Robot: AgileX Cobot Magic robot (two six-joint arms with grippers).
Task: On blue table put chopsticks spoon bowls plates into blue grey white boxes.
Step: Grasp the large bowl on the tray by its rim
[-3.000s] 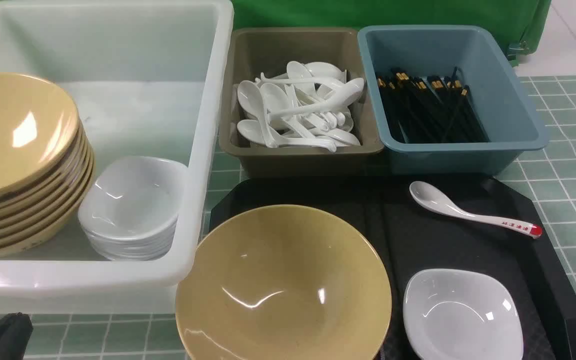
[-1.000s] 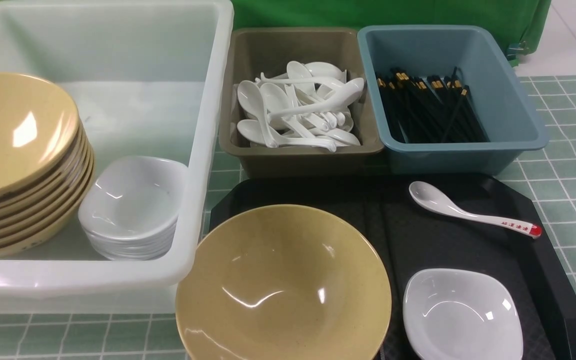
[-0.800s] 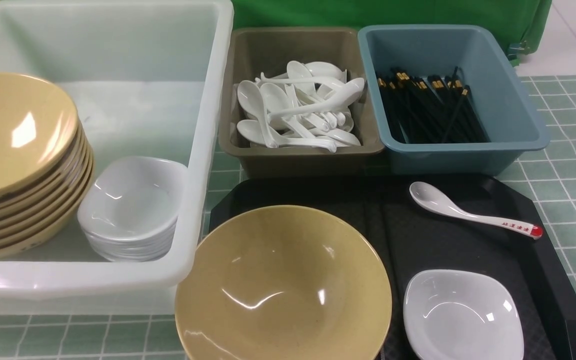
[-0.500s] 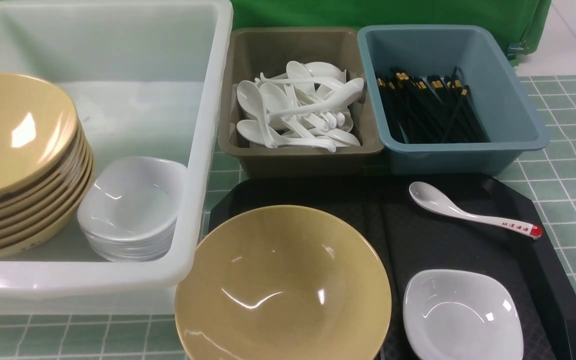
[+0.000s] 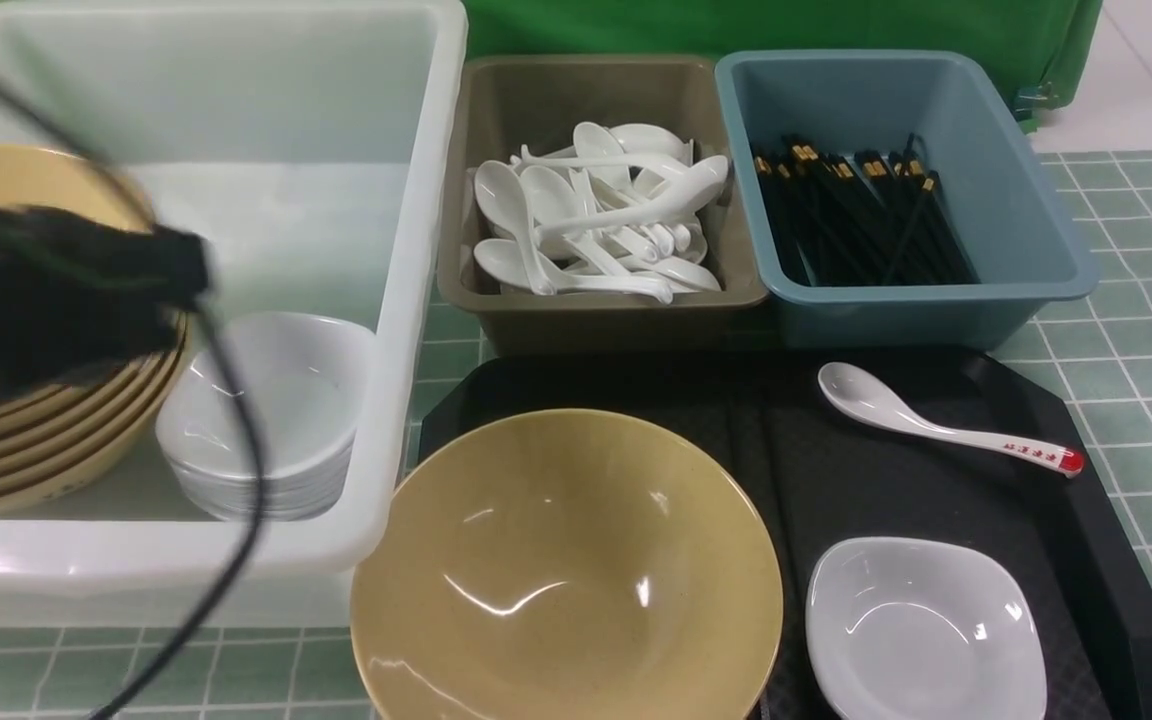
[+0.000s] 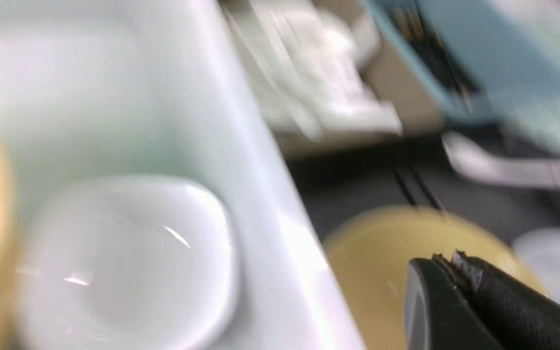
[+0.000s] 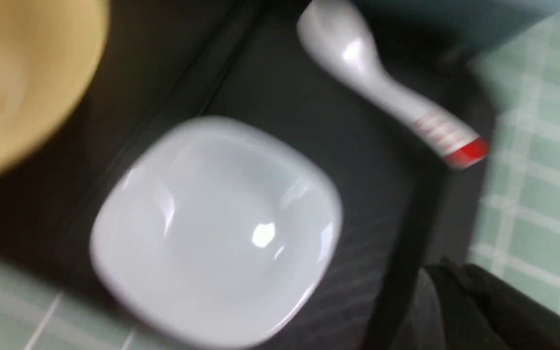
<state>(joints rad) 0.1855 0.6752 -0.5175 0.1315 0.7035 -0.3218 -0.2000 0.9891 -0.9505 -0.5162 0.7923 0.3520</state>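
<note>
Left hand (image 5: 141, 275) is seen only as a dark, motion-smeared mass over the white box (image 5: 414, 330), in front of the stack of yellow bowls (image 5: 46, 450). It is closed, and nothing appears to be held. Of the right hand (image 7: 474, 301) only a dark edge is caught in its own wrist view, above the white plate (image 5: 926, 630) and the spoon (image 5: 866, 398), but it is closed too. Plate, spoon and the large yellow bowl (image 5: 566, 570) are not yet sorted and lie on the black tray (image 5: 816, 470) on the green-tiled desk (image 5: 1126, 370). The grey box (image 5: 596, 305) is already filled with spoons and the blue box (image 5: 936, 300) with chopsticks (image 5: 856, 220). The yellow bowl, just beside the white box, is judged to be the left hand's next piece. Its rim is best pinched on the side nearest the box, one finger inside and one outside. The glaze looks slippery, so a firm grip should be taken before any lift. The bowl should be raised clear of the box wall, kept level, and lowered squarely into the stack rather than dropped onto the small white plates (image 5: 266, 420) beside it.
</note>
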